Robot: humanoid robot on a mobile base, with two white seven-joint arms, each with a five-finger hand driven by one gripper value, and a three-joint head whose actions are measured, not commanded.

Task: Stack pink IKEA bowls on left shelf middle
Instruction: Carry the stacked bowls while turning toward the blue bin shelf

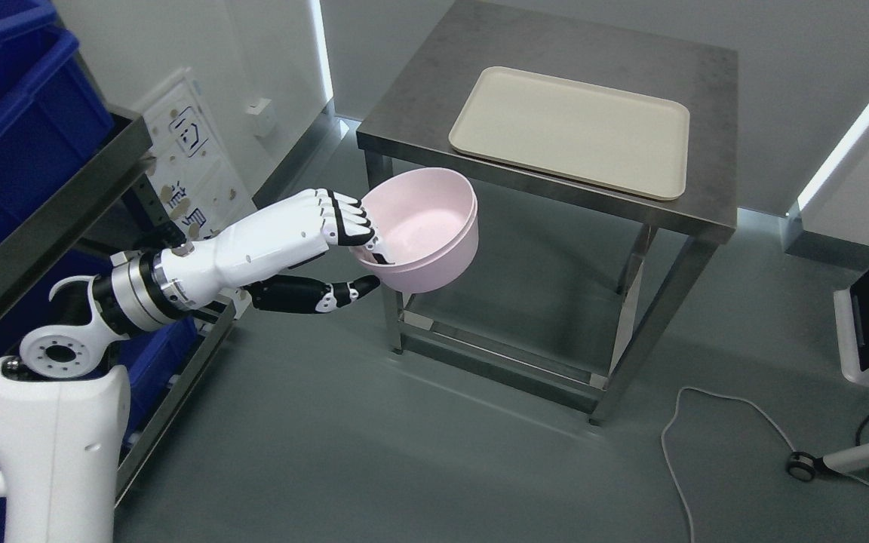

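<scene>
left hand: enters from the lower left, arm stretched toward the middle of the frame; fingers closed over the near rim of the pink bowl, thumb pressed beneath its outer wall, so the bowl is pinched between them.
pink bowl: held clear of every surface, in the air in front of the steel table's near left corner; opening faces up and slightly toward the camera; a second rim line shows just below the top edge, so it may be two nested bowls, cannot tell for certain.
steel table: stands at upper centre, dark top, bare lower rails; the bowl overlaps its front edge in view but does not rest on it.
tray: beige, rectangular, lies flat on the table top, nothing on it.
shelf: metal rack at the far left edge, beside the arm, well apart from the bowl.
blue bins: sit on the shelf's upper level, more blue visible lower down behind the arm.
floor: grey; a white cable trails at lower right near a wheeled stand.
right hand: not in view.
</scene>
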